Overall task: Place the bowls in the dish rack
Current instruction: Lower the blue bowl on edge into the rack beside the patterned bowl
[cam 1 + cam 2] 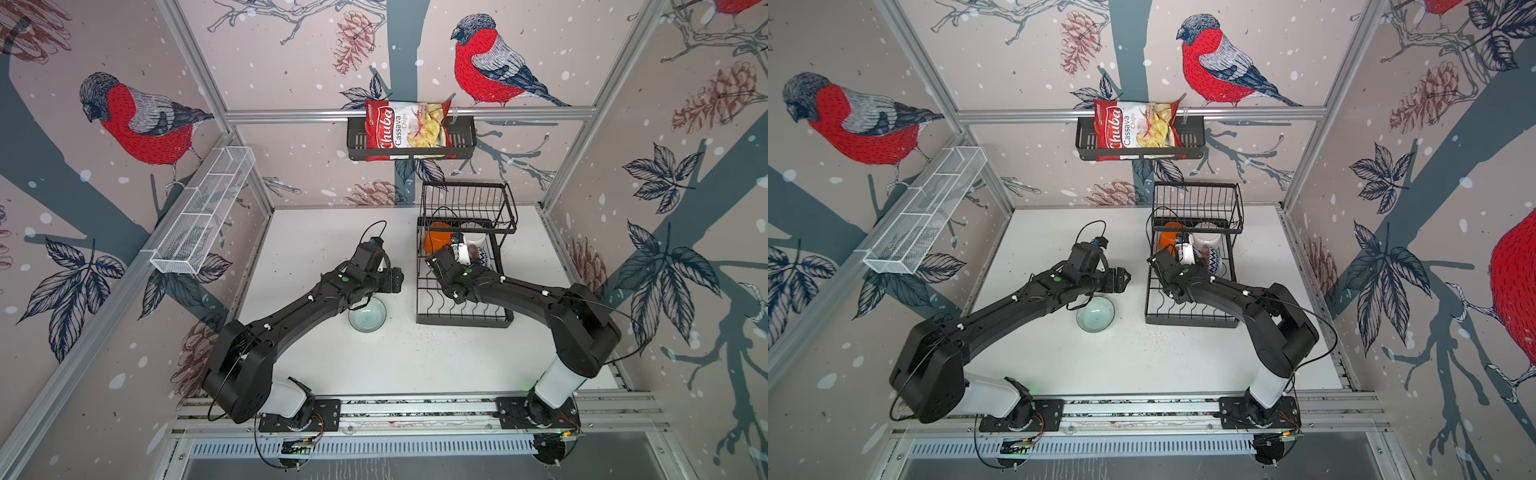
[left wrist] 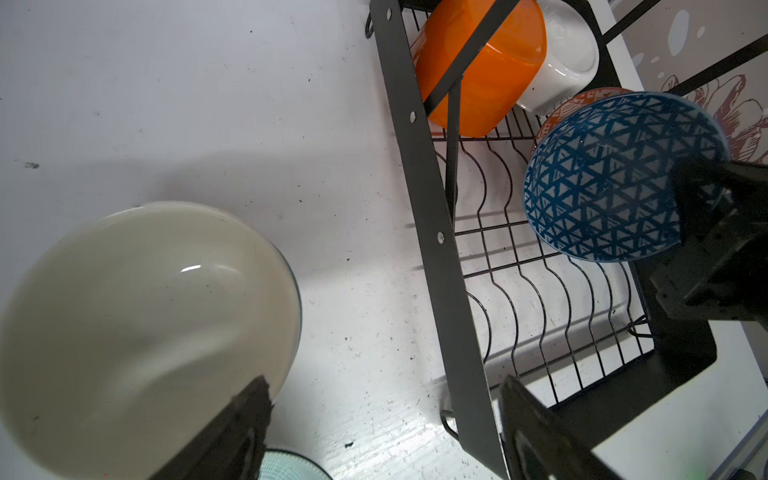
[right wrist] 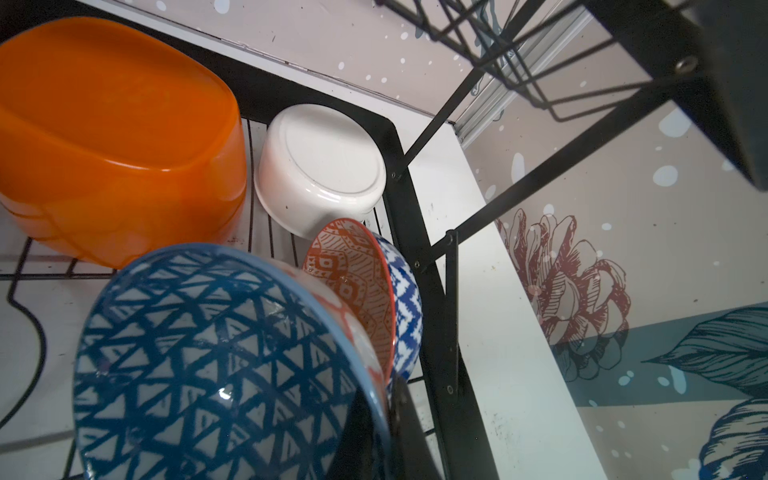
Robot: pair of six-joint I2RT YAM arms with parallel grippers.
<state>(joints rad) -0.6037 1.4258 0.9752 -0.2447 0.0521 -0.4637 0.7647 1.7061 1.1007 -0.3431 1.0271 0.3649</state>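
Dish rack [image 1: 465, 322] is standing toward the back right of the white table [image 1: 311, 241] in both top views, its raised basket tier sitting over the far end and its flat tray of curved wires reaching forward. A long white mesh tray [image 1: 203, 216] is hanging along the left wall. On the back wall a black wall basket [image 1: 462, 137] is carrying a red and white chip bag [image 1: 405, 129] reading "Chuba Cassava Chips". The orange bowl [image 3: 112, 137] is lying bottom up in the far left corner of the dish rack. The cream bowl [image 2: 137, 332] is showing close and blurred in the left wrist view, with one finger crossing in front of its wall. The teal bowl [image 1: 368, 316] is sitting upright on the table, just left of the rack's front and under the left arm's wrist. The white bowl [image 3: 324, 166] is lying bottom up just beside the orange one. In front of it the red patterned bowl [image 3: 353, 270] is standing on edge, with the blue zigzag bowl [image 3: 405, 316] leaning right behind. The right gripper [image 3: 386, 436] is pinching the rim of the blue triangle bowl [image 3: 199, 365], holding it on edge over the tray, near the red one. The left gripper [image 2: 382, 381] is hovering with its fingers spread wide, the cream bowl lying outside them. It is not carrying that bowl.
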